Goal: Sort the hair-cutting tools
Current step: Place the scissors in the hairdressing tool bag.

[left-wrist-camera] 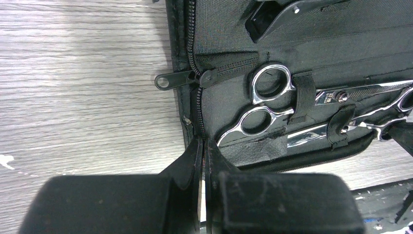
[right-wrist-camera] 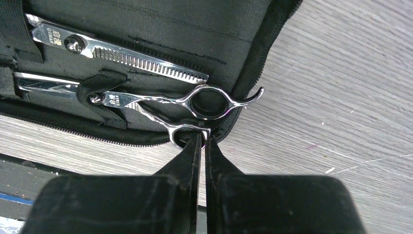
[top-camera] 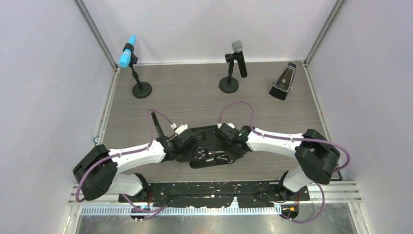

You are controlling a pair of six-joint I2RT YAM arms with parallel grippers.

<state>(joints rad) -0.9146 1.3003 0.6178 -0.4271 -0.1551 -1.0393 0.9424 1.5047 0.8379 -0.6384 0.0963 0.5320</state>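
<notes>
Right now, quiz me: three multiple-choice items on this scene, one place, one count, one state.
1. Where are the scissors? A. strapped inside the zip case B. loose on the table C. beside the metronome
2. How many microphones stand at the far side? A. one B. two C. three
3. The zip case is: A. zipped shut B. lying open C. standing on edge
Answers: 1 A, elastic loops hold them; 2 B, one blue-capped, one grey-headed; 3 B, its inside faces up.

Grey wood-grain table [top-camera: 195, 97] carries an open black case [left-wrist-camera: 229, 44], two microphone stands [top-camera: 141, 89] [top-camera: 228, 85], perhaps a metronome [top-camera: 283, 83]
</notes>
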